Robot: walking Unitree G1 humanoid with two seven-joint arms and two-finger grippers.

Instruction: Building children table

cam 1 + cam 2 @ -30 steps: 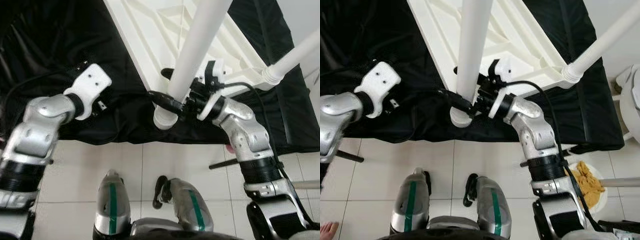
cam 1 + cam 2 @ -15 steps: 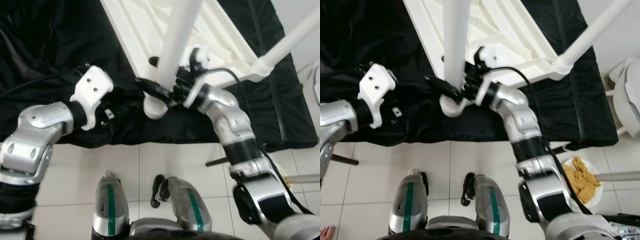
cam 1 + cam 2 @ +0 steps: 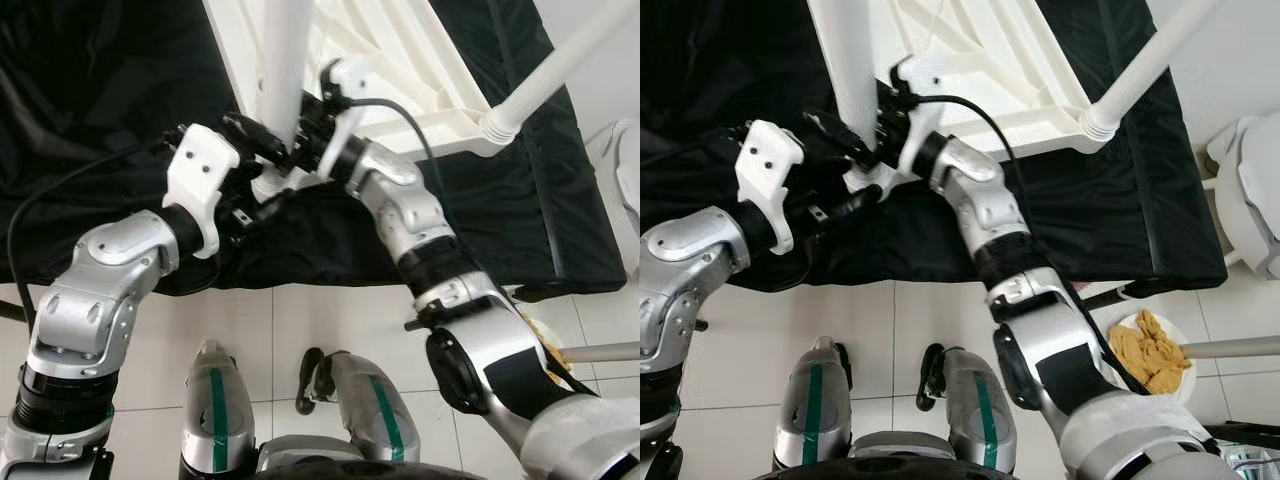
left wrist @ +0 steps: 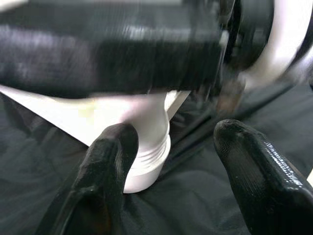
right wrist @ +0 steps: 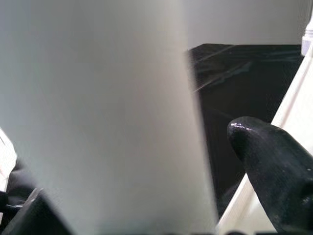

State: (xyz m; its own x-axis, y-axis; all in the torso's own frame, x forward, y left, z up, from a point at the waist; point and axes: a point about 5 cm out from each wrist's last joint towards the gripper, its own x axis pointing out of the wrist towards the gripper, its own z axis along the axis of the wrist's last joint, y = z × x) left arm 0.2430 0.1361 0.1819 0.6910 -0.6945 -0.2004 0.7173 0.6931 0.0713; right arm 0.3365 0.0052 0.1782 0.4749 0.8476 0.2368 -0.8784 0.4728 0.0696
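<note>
A white table top (image 3: 400, 50) lies upside down on a black cloth (image 3: 100, 100). One white leg (image 3: 545, 75) stands fixed in its right corner. My right gripper (image 3: 262, 140) is shut on a second white leg (image 3: 285, 60), held upright at the top's near corner. The right wrist view has that leg (image 5: 98, 112) close up beside one finger (image 5: 274, 161). My left gripper (image 3: 255, 205) is open at the leg's lower end (image 4: 146, 147), with neither finger touching it yet.
The cloth's front edge meets a pale tiled floor (image 3: 300, 320), where my own feet stand. A plate of yellow stuff (image 3: 1150, 345) sits on the floor at the right. A white rounded object (image 3: 1250, 190) stands at the far right.
The right gripper has carried the leg leftward and stood it more upright. The left gripper has come up to the leg's lower end. The camera has shifted too.
</note>
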